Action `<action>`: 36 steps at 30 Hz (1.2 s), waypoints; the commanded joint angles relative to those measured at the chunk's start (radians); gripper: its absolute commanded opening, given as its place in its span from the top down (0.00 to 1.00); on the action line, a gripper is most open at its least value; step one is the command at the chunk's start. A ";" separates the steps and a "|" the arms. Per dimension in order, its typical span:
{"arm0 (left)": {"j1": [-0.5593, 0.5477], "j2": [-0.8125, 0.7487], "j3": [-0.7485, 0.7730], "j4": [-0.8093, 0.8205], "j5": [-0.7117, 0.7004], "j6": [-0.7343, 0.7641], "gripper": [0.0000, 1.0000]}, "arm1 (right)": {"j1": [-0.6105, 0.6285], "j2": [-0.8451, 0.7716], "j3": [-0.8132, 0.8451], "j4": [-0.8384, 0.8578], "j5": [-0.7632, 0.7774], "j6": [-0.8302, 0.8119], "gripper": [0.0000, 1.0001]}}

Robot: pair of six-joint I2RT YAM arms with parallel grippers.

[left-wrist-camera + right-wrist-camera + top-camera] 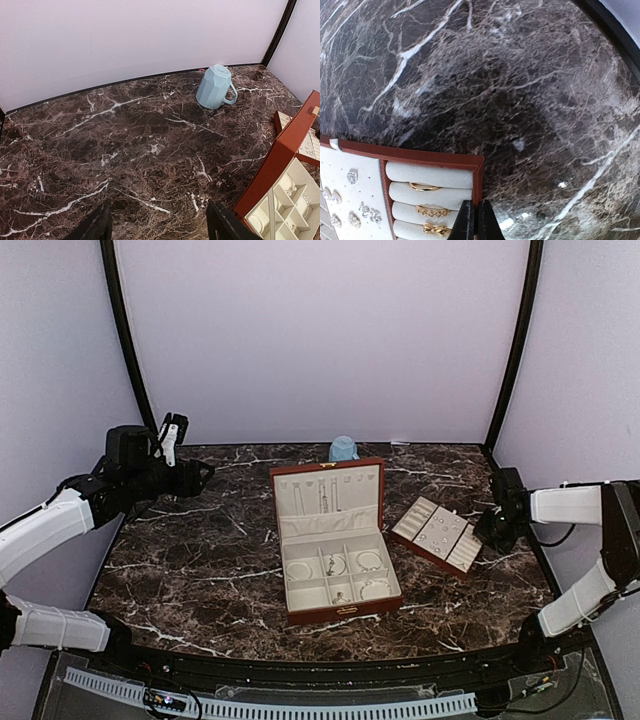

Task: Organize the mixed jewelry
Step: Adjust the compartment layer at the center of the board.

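Rings [424, 187] lie in tray [435, 161] slots by the right claw [475, 220], pressed together; left claw [159, 214] gapes apart.

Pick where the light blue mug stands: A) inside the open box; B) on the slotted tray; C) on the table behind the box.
C: the mug sits on the marble table behind the open box, clear of its raised lid.

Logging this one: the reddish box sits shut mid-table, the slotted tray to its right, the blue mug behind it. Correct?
No. The reddish box is open, lid raised, as the top external view shows. The slotted tray does lie to its right, the blue mug behind it.
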 commanded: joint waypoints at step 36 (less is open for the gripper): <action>0.006 -0.007 -0.013 0.018 0.017 -0.006 0.33 | -0.052 -0.095 -0.037 -0.115 -0.088 -0.232 1.00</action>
